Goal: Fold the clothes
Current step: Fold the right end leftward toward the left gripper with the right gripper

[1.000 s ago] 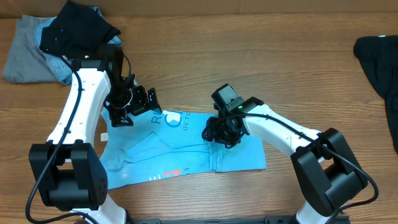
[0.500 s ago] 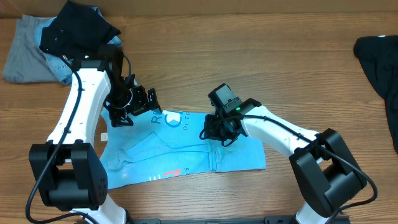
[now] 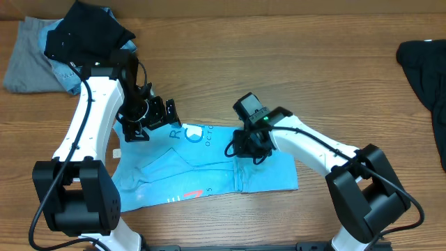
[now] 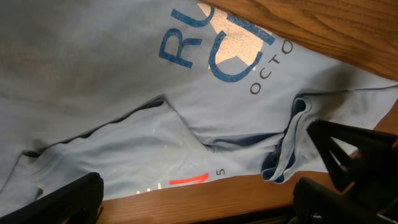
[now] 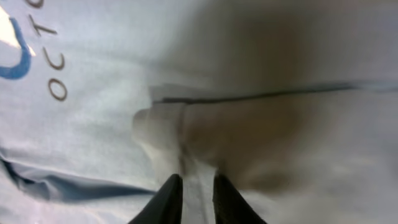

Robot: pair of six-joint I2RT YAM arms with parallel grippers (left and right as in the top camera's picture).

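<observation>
Lettering on the light blue T-shirt reads as follows in the left wrist view: large blue "RU", a blue "C" over a white patch, and smaller dark "OCTO" beside them. A small "5" and a red mark sit close to the shirt's near hem. The right wrist view shows part of the same dark print, legible as "OCT".

The T-shirt lies partly folded on the wooden table, between the two arms.

The left gripper hangs well above the T-shirt's far left part. Its fingers are spread wide and hold nothing.

The right gripper is down on the T-shirt's right half, near the far edge. Its fingertips stand narrow, with no cloth pinched between them.

A pile of grey, blue and black garments lies beyond the T-shirt's far left corner. A black garment lies well apart from the T-shirt, toward the right table edge.

Compared with one second ago, the right gripper has shifted slightly toward the T-shirt's far edge. The left arm and the shirt's outline match.
</observation>
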